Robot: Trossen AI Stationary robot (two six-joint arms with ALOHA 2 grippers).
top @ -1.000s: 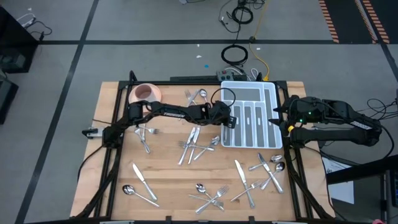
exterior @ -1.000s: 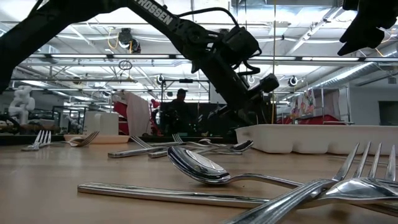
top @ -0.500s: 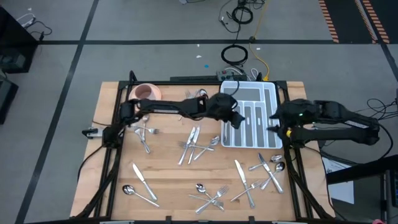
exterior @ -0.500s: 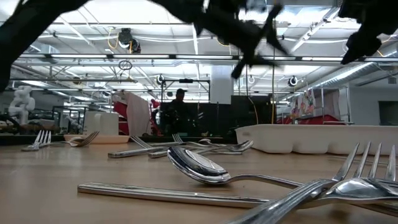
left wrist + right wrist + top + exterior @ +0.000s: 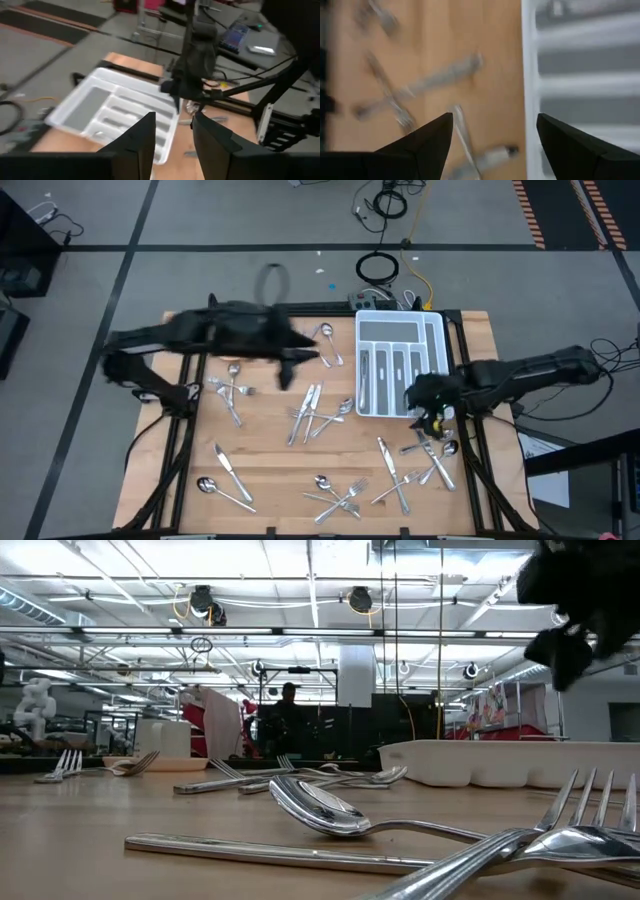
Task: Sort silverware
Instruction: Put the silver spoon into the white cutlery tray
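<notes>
On the left of the wooden worktop (image 5: 265, 450), the left gripper (image 5: 287, 370) hung above the boards, blurred, between the far edge and the middle cluster of cutlery; its fingers (image 5: 140, 137) stood a little apart with nothing between them. The silverware (image 5: 312, 412) lay scattered: forks and a spoon near the left edge, a knife (image 5: 224, 461) and spoon toward the near-left corner, a crossed pile of knives and forks at the centre, another heap at the near edge, and more pieces near the right side. The white divided tray (image 5: 400, 330) sat at the far right, a single piece lying in its leftmost slot. The right gripper (image 5: 422, 395) hovered at the tray's near edge, fingers (image 5: 427, 142) spread wide and empty.
</notes>
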